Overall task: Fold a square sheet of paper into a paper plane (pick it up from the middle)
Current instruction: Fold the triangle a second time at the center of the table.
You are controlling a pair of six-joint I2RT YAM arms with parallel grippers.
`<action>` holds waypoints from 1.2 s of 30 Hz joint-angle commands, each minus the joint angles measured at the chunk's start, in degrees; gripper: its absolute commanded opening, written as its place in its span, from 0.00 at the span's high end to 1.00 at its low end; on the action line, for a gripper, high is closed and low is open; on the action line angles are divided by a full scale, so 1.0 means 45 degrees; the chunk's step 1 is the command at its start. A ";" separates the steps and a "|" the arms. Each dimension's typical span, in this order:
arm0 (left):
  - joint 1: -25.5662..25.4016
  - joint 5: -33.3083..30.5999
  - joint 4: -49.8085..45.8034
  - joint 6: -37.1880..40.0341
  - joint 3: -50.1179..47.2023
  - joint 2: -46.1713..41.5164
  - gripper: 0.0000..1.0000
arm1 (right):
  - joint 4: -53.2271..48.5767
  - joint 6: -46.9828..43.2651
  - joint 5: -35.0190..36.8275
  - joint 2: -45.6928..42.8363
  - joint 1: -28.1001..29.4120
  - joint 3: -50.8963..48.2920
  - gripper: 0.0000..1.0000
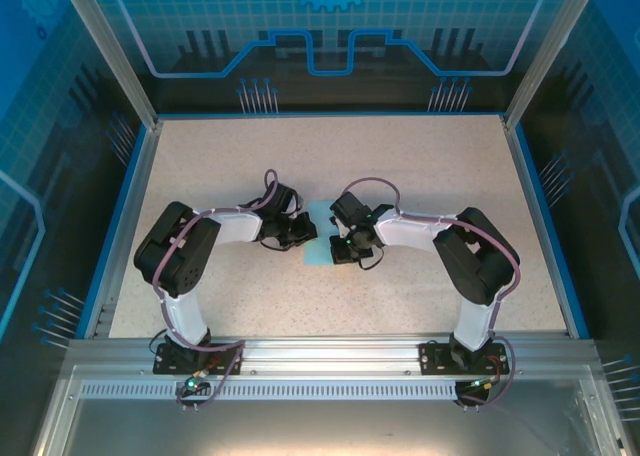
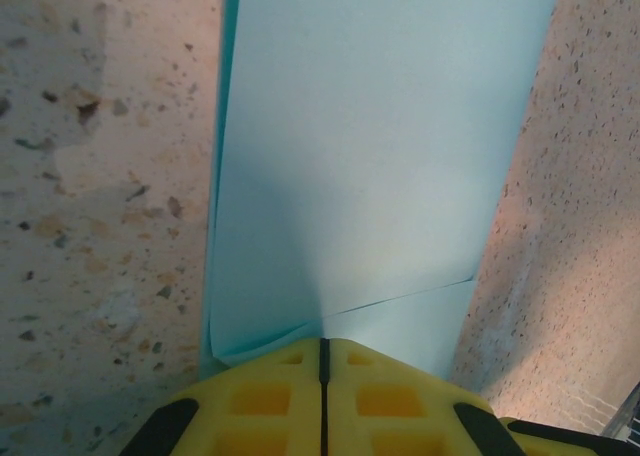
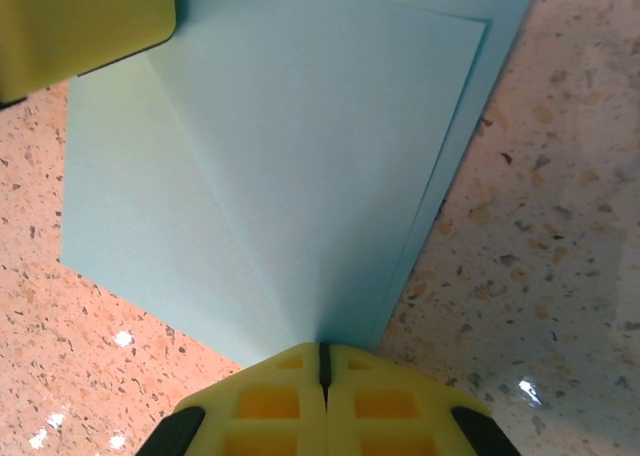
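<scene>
Though folded — square sheet of paper [image 3: 300, 176], left end effector [image 2: 322, 346] and right end effector [image 3: 322, 348] closed on it.

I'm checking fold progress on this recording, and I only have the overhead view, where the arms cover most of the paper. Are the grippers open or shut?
Observer: Both shut. In the wrist views the left gripper and right gripper each show fingers pressed together at the edge of the paper. I cannot tell whether paper is pinched between them.
Operator: Is the paper folded yet?
Observer: Yes. The right wrist view shows overlapping layers, with fold lines running toward the right gripper.
Operator: How close are the two grippers?
Observer: In the right wrist view, one left finger sits over the paper's far corner, apart from the right gripper.
</scene>
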 commanded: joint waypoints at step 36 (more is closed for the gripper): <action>0.0041 -0.0587 -0.0398 -0.0213 -0.0471 0.0351 0.93 | 0.1026 0.0105 -0.1639 0.2388 -0.0025 0.1361 0.94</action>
